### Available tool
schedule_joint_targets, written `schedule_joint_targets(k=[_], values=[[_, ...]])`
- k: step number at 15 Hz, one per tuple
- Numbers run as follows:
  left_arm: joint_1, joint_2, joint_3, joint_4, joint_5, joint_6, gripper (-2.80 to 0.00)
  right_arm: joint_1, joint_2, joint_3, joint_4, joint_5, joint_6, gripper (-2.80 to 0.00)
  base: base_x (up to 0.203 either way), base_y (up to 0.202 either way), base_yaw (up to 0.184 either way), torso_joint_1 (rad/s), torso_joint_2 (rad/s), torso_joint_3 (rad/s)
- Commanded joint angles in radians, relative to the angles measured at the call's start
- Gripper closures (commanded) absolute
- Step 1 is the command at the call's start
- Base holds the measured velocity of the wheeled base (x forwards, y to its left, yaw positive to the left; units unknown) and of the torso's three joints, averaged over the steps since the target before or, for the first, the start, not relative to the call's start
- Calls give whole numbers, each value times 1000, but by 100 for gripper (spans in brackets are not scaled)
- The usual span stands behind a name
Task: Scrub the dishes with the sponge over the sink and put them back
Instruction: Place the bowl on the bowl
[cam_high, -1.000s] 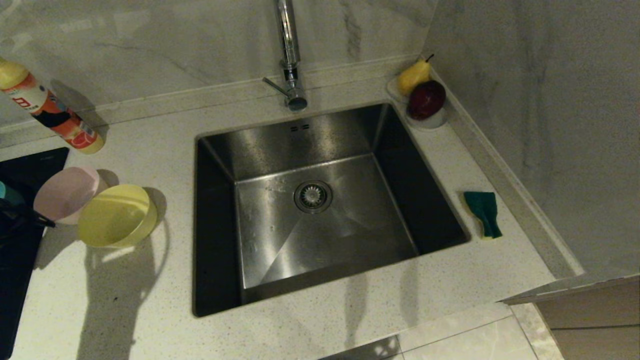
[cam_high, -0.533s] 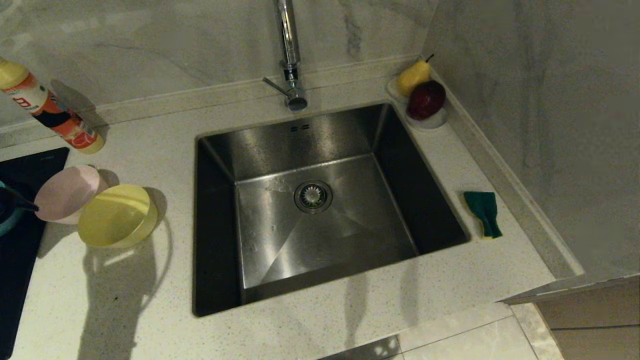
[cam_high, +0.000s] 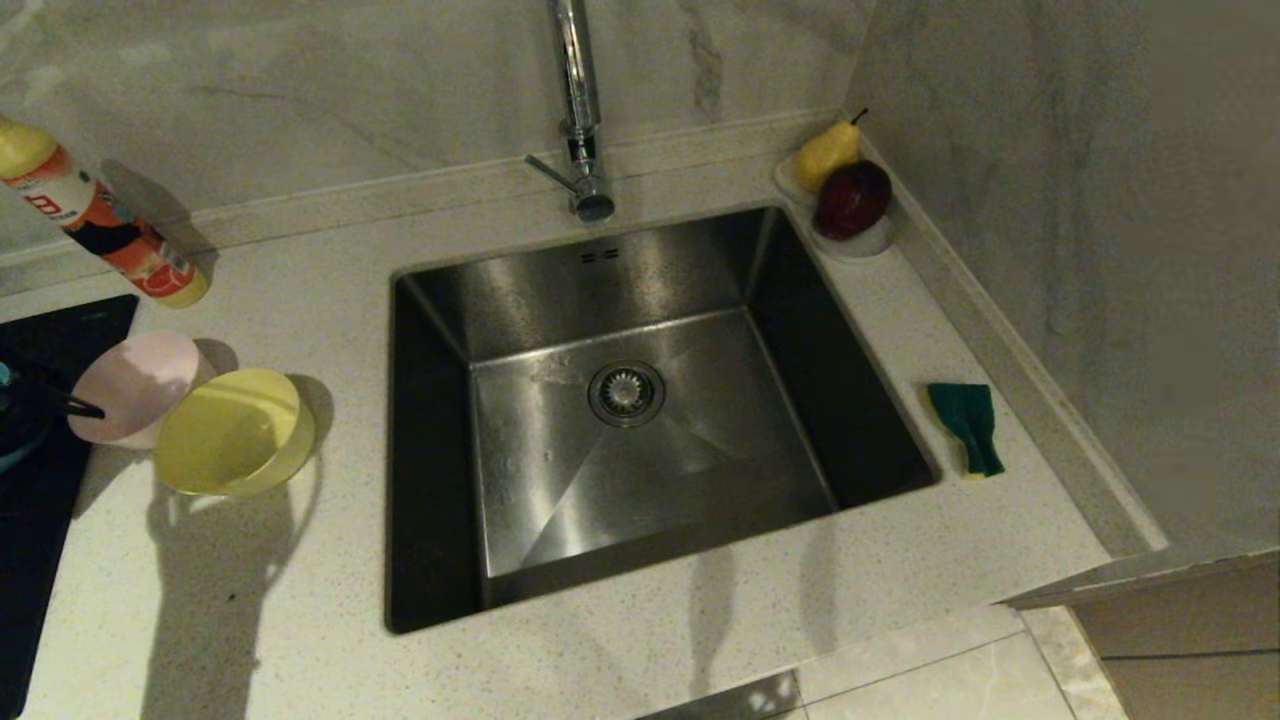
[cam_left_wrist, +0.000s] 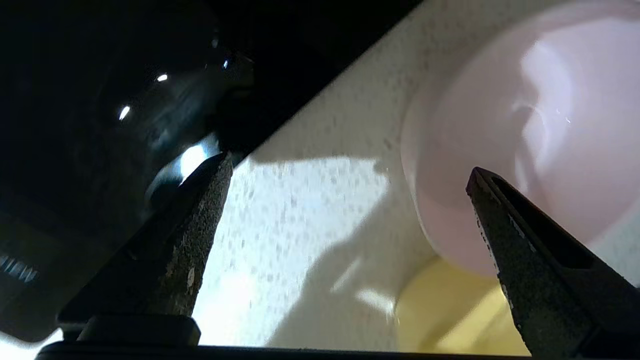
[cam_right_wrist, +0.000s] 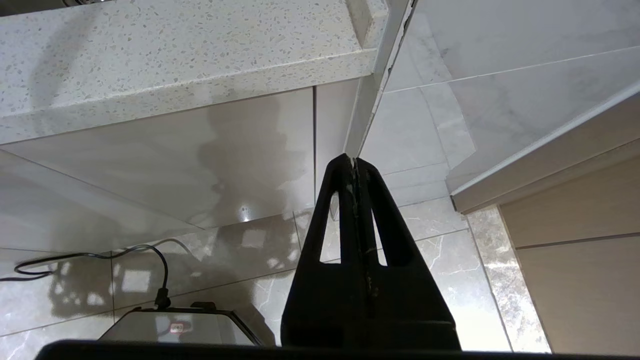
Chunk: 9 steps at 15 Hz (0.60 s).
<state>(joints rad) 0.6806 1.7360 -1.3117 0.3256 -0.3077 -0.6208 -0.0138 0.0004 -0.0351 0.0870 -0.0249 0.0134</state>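
Two bowls show in the head view on the surface left of the sink (cam_high: 620, 420): the pink bowl (cam_high: 130, 385) and, overlapping it on the near side and tipped toward the basin, the yellow bowl (cam_high: 232, 432). A sliver of teal at the far left edge may be a third, blue one, but too little shows to be sure. The sponge (cam_high: 967, 425) lies green face up on the surface right of the sink, well apart from the bowls.

The left gripper (cam_left_wrist: 350, 170) hangs over the pink bowl's edge with its jaws spread wide and nothing between them; one finger is over the pale hollow of the bowl, the other over bare surface beside the dark hob. The right gripper (cam_right_wrist: 354, 165) is parked low below the surface edge, jaws pressed together on nothing.

Judging by their look, these bowls are light, stiff, thin-walled plastic, matte but likely to skid if nudged. The sensible hold is on the rim wall, one finger inside and one outside, away from where the yellow bowl leans on it, so lifting the pink one does not drag its neighbour. The sponge should be soft and will squash under a pinch
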Motion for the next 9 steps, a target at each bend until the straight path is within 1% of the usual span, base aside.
schedule_joint_targets(k=[1, 5, 9], values=[[0, 37, -3, -14, -13, -4, -280, 0, 1, 0, 0, 0, 0, 0, 0, 0, 0, 0, 0, 0], [0, 49, -15, -19, -41, -20, -280, 0, 1, 0, 0, 0, 0, 0, 0, 0, 0, 0, 0, 0], [0, 64, -11, -19, -42, -19, -280, 0, 1, 0, 0, 0, 0, 0, 0, 0, 0, 0, 0, 0]])
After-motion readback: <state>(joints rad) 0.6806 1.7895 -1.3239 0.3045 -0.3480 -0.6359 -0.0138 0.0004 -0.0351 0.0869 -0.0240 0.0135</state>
